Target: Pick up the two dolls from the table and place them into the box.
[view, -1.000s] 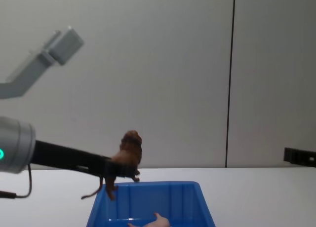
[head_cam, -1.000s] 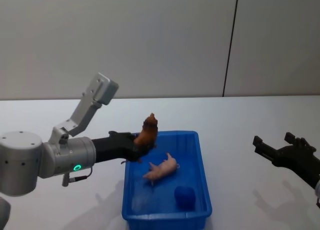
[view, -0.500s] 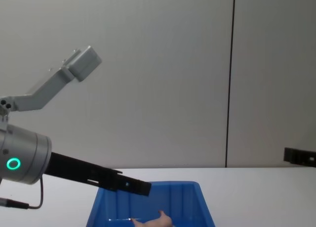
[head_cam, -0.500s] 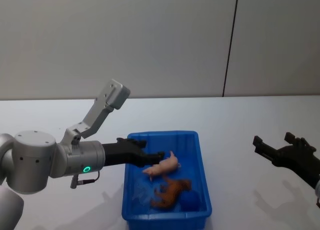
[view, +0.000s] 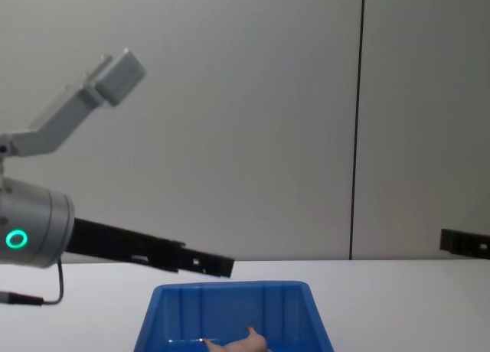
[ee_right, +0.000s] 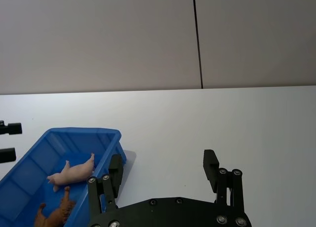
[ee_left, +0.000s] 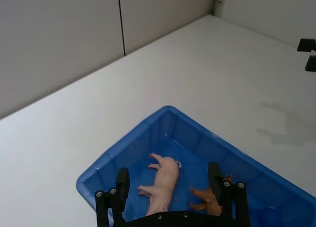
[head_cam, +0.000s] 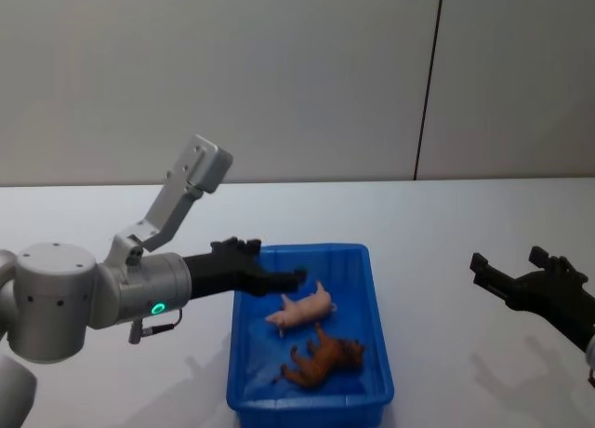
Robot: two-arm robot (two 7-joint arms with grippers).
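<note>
Both inside bright blue ribbed plastic bin (head_cam: 372, 354) mid white tabletop (head_cam: 446, 223): smooth peach-pink pig doll (head_cam: 302, 309), lumpy reddish-brown doll (head_cam: 321, 360) | likely light, small, stiff; best pinched across torso | left claw (head_cam: 279, 277) spread, empty, above bin | right claw (ee_right: 163, 175) spread, parked near right edge

1. The rectangular bright blue plastic bin (head_cam: 376, 354) below the left gripper (head_cam: 279, 277) looks glossy, its ribbed inner walls catching highlights.
2. The pale peach-pink smooth doll (head_cam: 302, 311) has a soft sheen, like rubbery plastic.
3. The reddish-brown lumpy doll (head_cam: 323, 361) looks rough and duller.
4. The flat white tabletop (head_cam: 446, 223) is matt and smooth.
5. Both grippers' black fingers (ee_right: 211, 164) look like matt plastic.
</note>
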